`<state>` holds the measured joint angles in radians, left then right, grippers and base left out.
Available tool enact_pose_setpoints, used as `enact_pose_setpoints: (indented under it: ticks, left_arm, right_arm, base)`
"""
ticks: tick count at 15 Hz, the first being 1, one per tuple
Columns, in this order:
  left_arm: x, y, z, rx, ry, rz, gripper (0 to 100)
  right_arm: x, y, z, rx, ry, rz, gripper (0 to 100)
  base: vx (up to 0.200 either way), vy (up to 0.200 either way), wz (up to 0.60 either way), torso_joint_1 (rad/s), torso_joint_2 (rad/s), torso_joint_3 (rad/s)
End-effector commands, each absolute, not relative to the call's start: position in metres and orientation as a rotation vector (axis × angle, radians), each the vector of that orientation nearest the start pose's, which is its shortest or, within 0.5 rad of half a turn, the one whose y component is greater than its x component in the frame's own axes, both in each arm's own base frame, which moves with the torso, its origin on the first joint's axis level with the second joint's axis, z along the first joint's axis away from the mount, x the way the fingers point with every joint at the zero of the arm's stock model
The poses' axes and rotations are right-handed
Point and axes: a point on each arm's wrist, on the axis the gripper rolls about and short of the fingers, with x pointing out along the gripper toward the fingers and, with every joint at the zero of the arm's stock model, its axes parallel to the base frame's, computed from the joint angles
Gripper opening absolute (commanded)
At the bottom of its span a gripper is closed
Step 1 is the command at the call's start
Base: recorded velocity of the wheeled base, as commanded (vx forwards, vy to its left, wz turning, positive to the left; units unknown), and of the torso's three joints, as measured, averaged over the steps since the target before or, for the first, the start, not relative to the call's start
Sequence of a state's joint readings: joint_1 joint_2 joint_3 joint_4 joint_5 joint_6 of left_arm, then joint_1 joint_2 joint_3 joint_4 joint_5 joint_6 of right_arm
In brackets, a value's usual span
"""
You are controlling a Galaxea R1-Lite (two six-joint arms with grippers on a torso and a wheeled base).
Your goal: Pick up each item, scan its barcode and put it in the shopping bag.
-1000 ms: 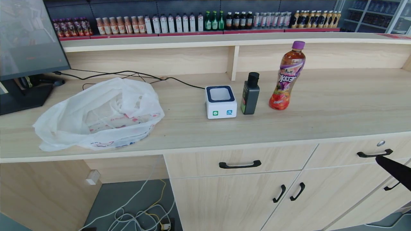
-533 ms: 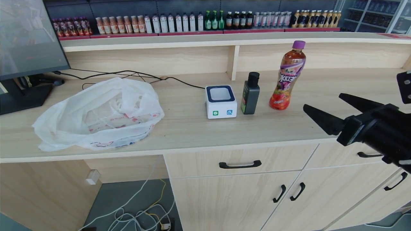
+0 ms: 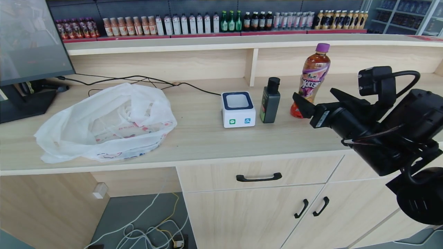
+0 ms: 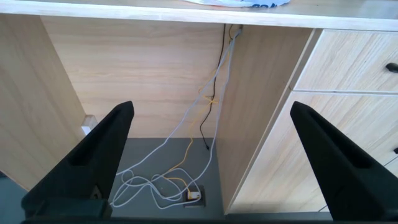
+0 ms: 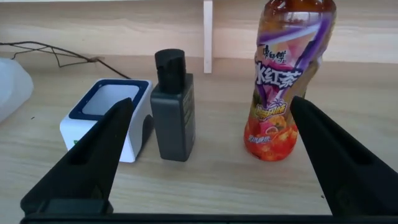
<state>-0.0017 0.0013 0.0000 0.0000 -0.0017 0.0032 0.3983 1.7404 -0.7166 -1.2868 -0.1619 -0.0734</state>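
Pale wood-grain desk [image 3: 207, 138] in the head view. A tall plastic drink bottle [image 3: 313, 81], purple-capped, waisted and glossy, stands at 3 o'clock of a squat dark flask [image 3: 269, 101]. The boxy white scanner [image 3: 237, 109] sits at the flask's 9 o'clock, and the limp, crumpled shopping bag [image 3: 107, 122] lies farther toward 9. The right gripper [image 3: 315, 95] hovers just beside the drink bottle's base, fingers apart. Full, the bottle is likely heavyish, stiff and slick; its narrow waist looks the surest hold.

Left wrist view: the left gripper [image 4: 211, 107], fingers wide apart, faces a cabinet [image 4: 124, 62] and floor cables [image 4: 168, 186].

Right wrist view: spread fingers frame flask [image 5: 173, 109] and drink bottle [image 5: 287, 81], with the scanner [image 5: 106, 118] beside the flask.
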Motion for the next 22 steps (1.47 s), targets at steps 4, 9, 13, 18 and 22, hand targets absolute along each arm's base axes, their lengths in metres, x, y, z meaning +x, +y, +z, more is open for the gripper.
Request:
enact_pose_setpoints:
  ticks: [4,9,13,18,22]
  left_arm:
    - [-0.023,0.000,0.076,0.003,0.002,-0.003,100]
    - [-0.023,0.000,0.076,0.003,0.002,-0.003,100]
    - [-0.023,0.000,0.076,0.003,0.002,-0.003,100]
    - [-0.023,0.000,0.076,0.003,0.002,-0.003,100]
    - [-0.023,0.000,0.076,0.003,0.002,-0.003,100]
  right_arm:
    - [0.313,0.150,0.205,0.016,-0.227,0.183,100]
    - [0.321,0.160,0.198,0.018,-0.214,0.178,100]
    - [0.331,0.167,0.195,0.012,-0.189,0.182,100]
    - [0.345,0.174,0.190,0.017,-0.165,0.181,100]
    - [0.359,0.164,0.191,0.038,-0.168,0.155,100]
  base:
    - [0.000,0.000,0.00,0.000,0.00,0.000]
    - [0.000,0.000,0.00,0.000,0.00,0.000]
    - [0.000,0.000,0.00,0.000,0.00,0.000]
    - [0.000,0.000,0.00,0.000,0.00,0.000]
    - [0.000,0.000,0.00,0.000,0.00,0.000]
